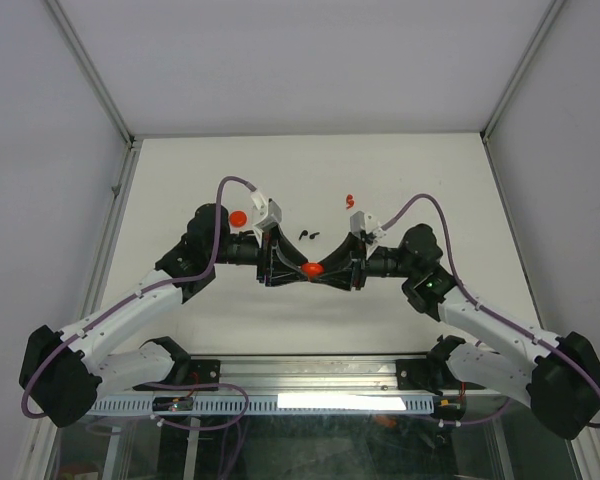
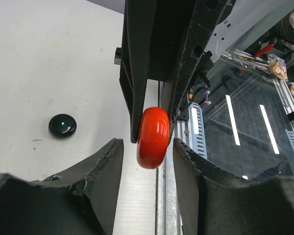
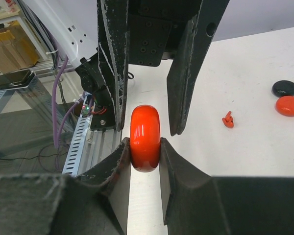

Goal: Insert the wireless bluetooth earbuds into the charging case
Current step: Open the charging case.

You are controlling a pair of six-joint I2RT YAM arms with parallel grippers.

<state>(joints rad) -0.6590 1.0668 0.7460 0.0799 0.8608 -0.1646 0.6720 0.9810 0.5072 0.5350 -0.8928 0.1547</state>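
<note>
Earbuds (image 1: 303, 235) are loose on the counter (image 1: 180, 170). The black pair lies side by side just past where my grippers meet. The red earbud (image 1: 351, 200) is further back and to the right, apart from them. In the right wrist view another red one lies near a black disc (image 3: 284, 88) and a red disc (image 3: 289, 105), which sit just beside each other.

Right gripper (image 3: 145, 147) is clamped on a red puck (image 3: 145, 132), one finger pressed on each flat face. The puck stands on edge, off the counter.

Left gripper (image 2: 146, 152) sits nose to nose with the right, jaws parted and straddling the same puck. Its fingers (image 2: 105, 166) aren't gripping: the right wrist view shows a gap on both sides. So only my right holds the puck.

Another black disc shows in the left wrist view, flat on the counter, well apart from the puck.
</note>
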